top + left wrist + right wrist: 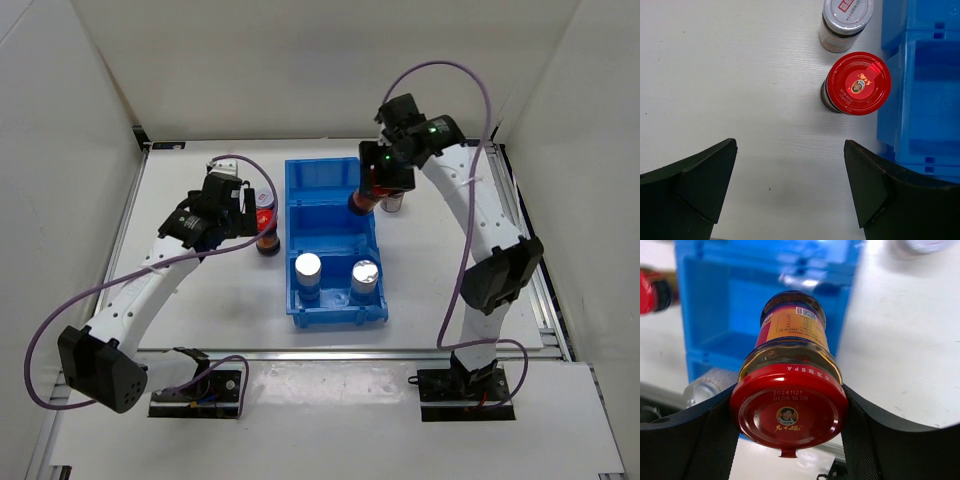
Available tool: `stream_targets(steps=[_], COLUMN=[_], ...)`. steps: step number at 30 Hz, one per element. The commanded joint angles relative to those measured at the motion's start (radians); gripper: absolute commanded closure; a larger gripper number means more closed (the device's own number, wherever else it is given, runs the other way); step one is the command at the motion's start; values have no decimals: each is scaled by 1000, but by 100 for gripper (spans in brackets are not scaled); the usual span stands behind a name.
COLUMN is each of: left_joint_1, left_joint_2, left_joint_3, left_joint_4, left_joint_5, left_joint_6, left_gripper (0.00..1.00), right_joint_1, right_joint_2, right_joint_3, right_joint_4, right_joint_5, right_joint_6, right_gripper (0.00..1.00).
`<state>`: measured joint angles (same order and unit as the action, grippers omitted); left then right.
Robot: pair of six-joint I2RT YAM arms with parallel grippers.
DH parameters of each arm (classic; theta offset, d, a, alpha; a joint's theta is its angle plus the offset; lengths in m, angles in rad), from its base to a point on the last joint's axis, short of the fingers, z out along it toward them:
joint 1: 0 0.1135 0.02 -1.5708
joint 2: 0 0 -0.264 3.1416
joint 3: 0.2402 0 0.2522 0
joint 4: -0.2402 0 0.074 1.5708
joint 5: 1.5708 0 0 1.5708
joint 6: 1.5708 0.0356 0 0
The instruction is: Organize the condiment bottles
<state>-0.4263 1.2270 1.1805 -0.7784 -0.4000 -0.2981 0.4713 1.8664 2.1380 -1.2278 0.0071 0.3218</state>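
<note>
Lit brightly and evenly from overhead, with the white table [240, 305] close to washed out in the top view. Threw only short, soft shadows beside the blue bin [338, 318] and the arms. Caught hard glare on the two silver-topped jars [307, 265] in the near compartment, and a pale streak across the red cap [858, 83] in the left wrist view. Left the left gripper's fingers [690, 190] almost black, without detail. Rendered the red-capped jar [789, 412] sharp in the right wrist view; blurred the bin behind it and bleached the table at right.
</note>
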Motion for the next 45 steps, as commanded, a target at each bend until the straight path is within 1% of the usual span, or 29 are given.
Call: stream_targets(steps=[1,4,7,9,11,15,16,17,20,21,23,24,25,28,29,31,32,33,35,39,45], left_joint_1=[8,8,8,8,8,8,8,8,8,8,8,8,8,8,-3,-12,-23,-23,-23,-23,-23], left_joint_2=[-1,-1,-1,-11,-20,-29,-29,-29,-8,-8,6,20,32,55,71,98,109,135,157,195,281], left_joint_3=[19,30,39,39,51,71,71,71,71,71,71,71,80,90,90,90,90,90,90,108,128], left_joint_4=[5,5,5,5,5,5,5,5,5,5,5,5,5,14,27,60,71,71,84,105,136], left_joint_5=[44,65,85,110,133,142,142,153,162,162,162,162,162,162,162,173,173,173,162,153,174], left_joint_6=[-1,10,19,19,19,28,28,28,28,18,17,8,-1,-10,-10,-10,-10,-10,-35,-35,-44], left_gripper=[1,1,1,1,1,1,1,1,1,1,1,1,1,1,1,1,1,1,1,1,1], right_joint_1=[65,95,95,104,104,104,104,104,104,104,104,104,104,104,104,104,95,95,95,84,75], right_joint_2=[37,75,111,125,155,235,246,255,267,267,255,255,255,231,190,130,69,42,-15,-65,-157], right_joint_3=[19,8,-3,-56,-67,-67,-67,-67,-58,-58,-47,-30,-15,69,80,80,57,47,37,5,-125], right_joint_4=[34,54,63,102,102,112,113,113,113,113,113,103,91,24,24,39,56,88,99,79,79], right_joint_5=[-75,-59,-24,-1,27,27,27,27,40,40,40,51,51,51,51,42,24,10,-31,-65,-65], right_joint_6=[8,-18,-27,-46,-67,-58,-58,-58,-58,-58,-58,-58,-49,-18,-9,2,2,2,2,2,13], right_gripper=[98,98,98,99,100,100,97,88,69,54,34,25,14,2,0,0,0,0,0,0,0])
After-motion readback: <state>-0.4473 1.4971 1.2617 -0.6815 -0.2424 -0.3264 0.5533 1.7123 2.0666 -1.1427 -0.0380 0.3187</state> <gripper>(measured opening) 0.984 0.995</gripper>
